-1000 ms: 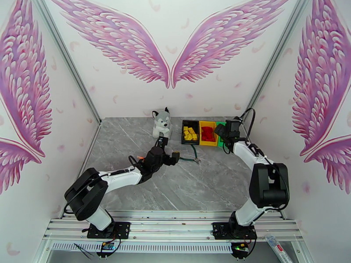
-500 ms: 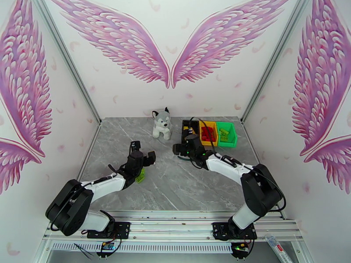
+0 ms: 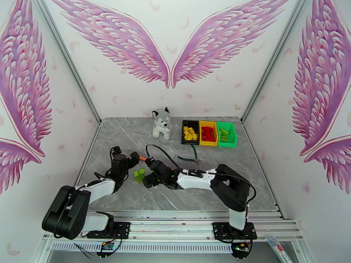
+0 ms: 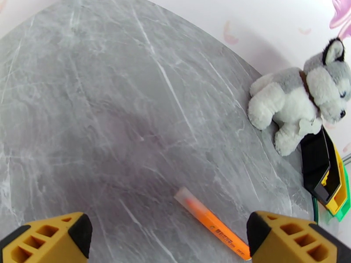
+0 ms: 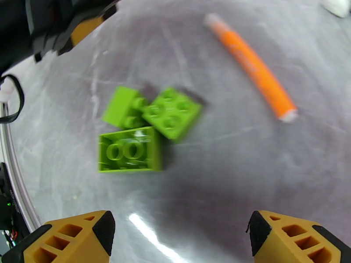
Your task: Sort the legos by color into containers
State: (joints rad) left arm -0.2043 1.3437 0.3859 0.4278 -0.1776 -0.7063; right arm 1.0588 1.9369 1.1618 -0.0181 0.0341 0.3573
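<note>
Lime green legos [image 5: 145, 128]: three, clustered and touching, on the grey marbled table [image 3: 210, 189], near and left of centre. One shows its hollow underside to the right wrist camera, and another shows four studs.

My right gripper [image 5: 180, 229] hangs just right of the cluster, its yellow fingers [image 5: 74, 242] spread wide with nothing between them. My left gripper [image 4: 169, 233] sits to the left of the cluster and a little farther back, also wide apart and empty.

An orange stick [image 5: 254, 69] lies flat just beyond the legos, not touching them. Green-handled pliers [image 3: 191, 158] lie farther back, to the right.

At the far edge a husky plush [image 3: 161, 123] stands. To its right is the row of containers [image 3: 199, 143]:
- black bin [image 3: 183, 132], holding yellow legos [image 3: 189, 133]
- yellow bin [image 3: 208, 143], holding red legos [image 3: 207, 134]
- green bin [image 3: 228, 144], holding more green legos [image 3: 224, 133]
</note>
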